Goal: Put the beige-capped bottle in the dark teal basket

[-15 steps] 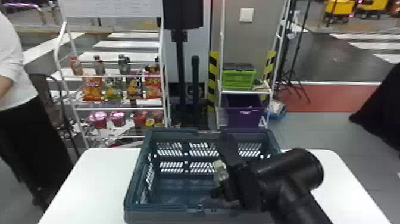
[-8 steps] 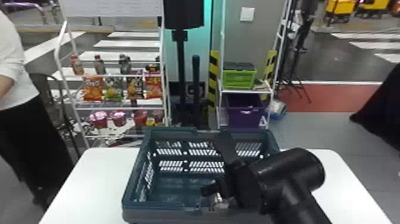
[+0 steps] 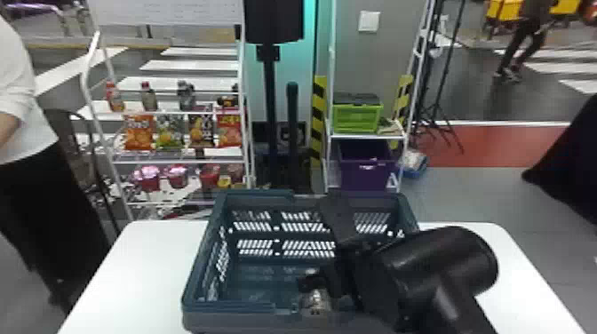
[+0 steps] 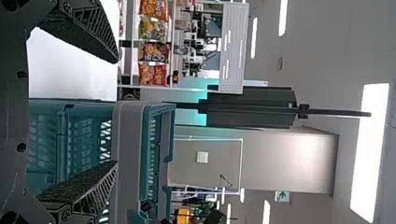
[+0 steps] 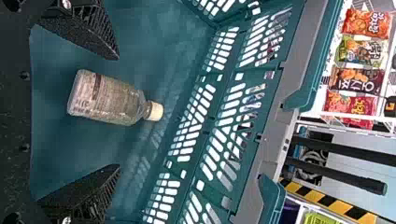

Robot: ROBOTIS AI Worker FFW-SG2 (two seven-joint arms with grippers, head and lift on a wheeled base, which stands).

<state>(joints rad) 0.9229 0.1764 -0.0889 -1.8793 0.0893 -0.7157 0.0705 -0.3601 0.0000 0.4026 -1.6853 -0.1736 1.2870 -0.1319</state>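
The dark teal basket (image 3: pixel 240 313) sits upright on the white worktop (image 3: pixel 133 271), its slotted walls rising around an open top. Inside the basket is the beige-capped bottle (image 5: pixel 105 99), toward its near wall, with its cap (image 5: pixel 156 112) pointing to the slotted far wall. The bottle lies on its side.

The right arm (image 3: pixel 439 262) reaches across the right part of the basket, with the right gripper (image 3: pixel 318 240) down inside it. Its jaws are spread wide, and the bottle shows between them, touching neither side.

The left gripper (image 4: pixel 116 112) is on the near side of the basket, by its left part. Its jaws are spread as well, with nothing between them.

Beyond the basket and to its left, a white rack (image 3: pixel 177 161) carries drink bottles (image 3: pixel 149 97), snack bags (image 3: pixel 138 132) and lidded tubs (image 3: pixel 177 176). Beyond the right part of the basket, a green crate (image 3: pixel 357 119) sits on a shelf above a purple box (image 3: pixel 366 173).
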